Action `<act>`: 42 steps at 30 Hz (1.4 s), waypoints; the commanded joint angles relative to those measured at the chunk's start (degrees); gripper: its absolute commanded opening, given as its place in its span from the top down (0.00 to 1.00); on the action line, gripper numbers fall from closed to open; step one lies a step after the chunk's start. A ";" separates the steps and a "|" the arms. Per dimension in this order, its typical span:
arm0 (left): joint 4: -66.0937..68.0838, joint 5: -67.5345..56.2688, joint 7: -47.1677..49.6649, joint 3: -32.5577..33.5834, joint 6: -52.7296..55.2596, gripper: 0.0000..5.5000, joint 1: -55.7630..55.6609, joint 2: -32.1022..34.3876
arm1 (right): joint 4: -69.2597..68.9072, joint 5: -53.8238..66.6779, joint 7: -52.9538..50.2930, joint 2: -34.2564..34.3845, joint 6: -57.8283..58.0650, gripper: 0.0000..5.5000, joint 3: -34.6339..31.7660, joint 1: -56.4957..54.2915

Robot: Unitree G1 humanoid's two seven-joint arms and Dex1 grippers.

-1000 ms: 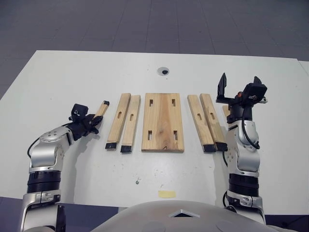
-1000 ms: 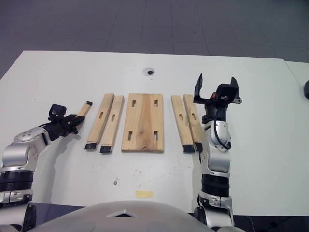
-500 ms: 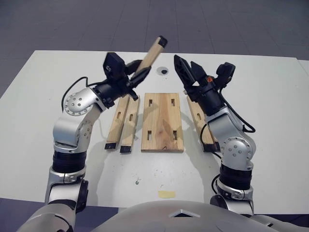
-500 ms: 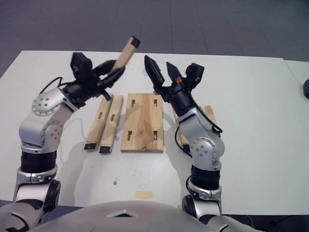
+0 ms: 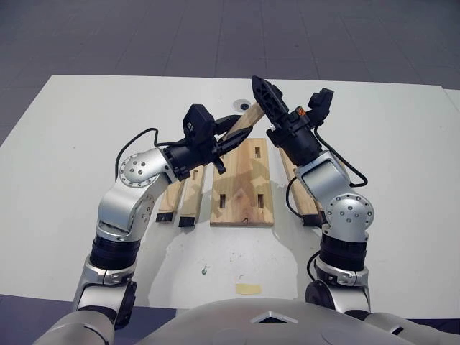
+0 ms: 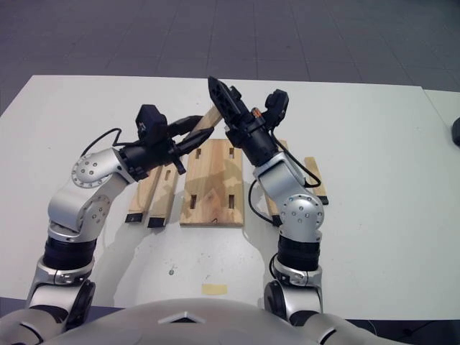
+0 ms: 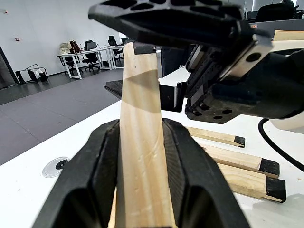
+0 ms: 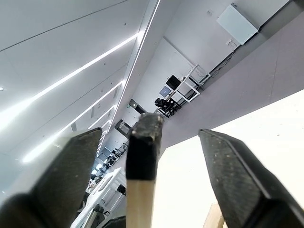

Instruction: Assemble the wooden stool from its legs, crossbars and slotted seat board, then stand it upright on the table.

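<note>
Shows the crossbar (image 7: 140,156), a short square wooden bar with a black cap on its far end, raised off the table at upper centre of the head views, over the far left corner of the slotted seat board (image 5: 242,183). Clamped along its lower half by the left gripper (image 5: 215,142), fingers closed flat on two opposite faces. Flanked at the capped tip by the right gripper (image 8: 152,135), fingers spread wide on either side and touching nothing.

Judged light, rigid and hard to break. Smooth planed faces, hence some risk of slipping or pivoting in a narrow pinch. Best taken across the flat faces near mid-length, short of the cap, leaving both ends free for the slots.

Legs (image 5: 192,203) flat in pairs to left and right of the board, partly hidden under the arms.

Beneath: a white matt table (image 5: 93,122), with a round cable grommet (image 7: 56,165) toward its far edge and a yellow tape strip (image 5: 249,288) at lower centre. Beyond: dark grey tiled floor. In the wrist views, an open office with desks, chairs and ceiling light strips.
</note>
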 commanded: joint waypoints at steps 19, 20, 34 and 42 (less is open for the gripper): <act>-2.25 1.13 -1.20 -0.79 0.78 0.77 -1.47 2.38 | -3.98 6.15 -5.98 -2.50 3.47 0.92 1.96 3.34; -2.01 1.45 -1.38 -0.95 0.45 0.77 -1.63 2.65 | -3.85 5.51 -5.76 -2.73 3.16 0.92 2.10 3.50; 3.94 -6.16 11.06 15.15 4.92 0.39 -6.49 -2.24 | -3.75 -9.19 0.88 -9.65 -8.10 0.93 -6.72 17.71; 6.39 -3.63 18.39 16.85 4.56 0.15 -5.85 -3.76 | 2.00 -16.73 5.60 -9.91 -15.52 0.93 -8.42 19.60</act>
